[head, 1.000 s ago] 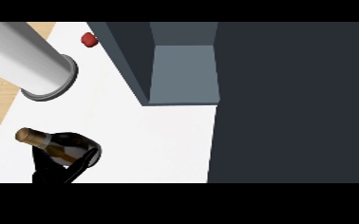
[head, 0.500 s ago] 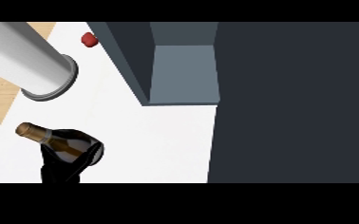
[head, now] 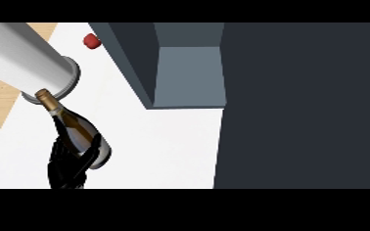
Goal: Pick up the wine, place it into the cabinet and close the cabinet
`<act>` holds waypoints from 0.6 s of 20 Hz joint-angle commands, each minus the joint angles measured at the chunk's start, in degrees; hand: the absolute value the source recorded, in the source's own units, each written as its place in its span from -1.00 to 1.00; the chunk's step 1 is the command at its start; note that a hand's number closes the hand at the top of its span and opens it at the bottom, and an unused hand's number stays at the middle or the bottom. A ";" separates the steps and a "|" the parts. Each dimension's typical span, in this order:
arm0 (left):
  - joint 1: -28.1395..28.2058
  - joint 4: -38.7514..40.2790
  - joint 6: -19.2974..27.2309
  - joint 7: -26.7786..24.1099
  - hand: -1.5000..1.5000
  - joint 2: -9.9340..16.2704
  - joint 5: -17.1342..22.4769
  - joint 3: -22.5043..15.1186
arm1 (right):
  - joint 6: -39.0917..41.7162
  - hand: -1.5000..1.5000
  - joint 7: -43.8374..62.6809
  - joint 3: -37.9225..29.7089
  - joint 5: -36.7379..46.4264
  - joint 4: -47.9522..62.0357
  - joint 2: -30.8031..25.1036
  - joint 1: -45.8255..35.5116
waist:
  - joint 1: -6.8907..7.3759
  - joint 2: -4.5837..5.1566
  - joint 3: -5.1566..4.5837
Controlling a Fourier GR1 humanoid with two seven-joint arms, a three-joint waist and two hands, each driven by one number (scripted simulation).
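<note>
a black robot hand (head: 70,165) comes in from the lower edge of the head view at its left side, and its fingers (head: 88,152) are curled round the lower body of a dark glass wine bottle with a gold foil neck (head: 76,130). going by its place at the view's left, this is the left hand, and it is grasping the bottle. the bottle is tilted, its gold-capped neck pointing up and to the left, its base down by the hand. it shows over the left part of the white counter top (head: 166,142), near the counter's left edge; whether its base touches the counter cannot be told.

the tip of the bottle's neck lies just beside the rim of a large light grey cylinder (head: 33,63) that slants in from the upper left corner. a small red round object (head: 91,40) sits near the counter's far edge, between the cylinder and the cabinet.

the dark grey cabinet (head: 137,63) stands at the far side of the counter, right of the bottle and well apart from it. its inside shows a lighter grey shelf panel (head: 189,76). a broad dark grey door panel (head: 292,107) fills the right side of the view, from top to bottom.

the right hand shows nowhere.
</note>
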 commanded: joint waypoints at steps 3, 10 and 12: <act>-0.82 0.44 2.78 -2.98 1.00 -0.33 -2.48 -0.60 | -0.45 -1.00 4.84 0.49 -2.53 -14.73 -0.75 4.57 | -0.01 -0.03 -0.01; 1.48 -2.21 -10.63 -3.50 1.00 2.28 -6.68 -9.57 | 0.54 -1.00 2.00 -0.04 -3.46 -10.14 -0.45 3.69 | -0.25 -0.27 -0.03; 1.01 -2.97 -17.48 -2.83 1.00 5.20 -7.95 -12.81 | 1.37 -1.00 -0.81 0.36 -2.63 -7.10 -0.30 3.27 | -0.53 -0.33 0.01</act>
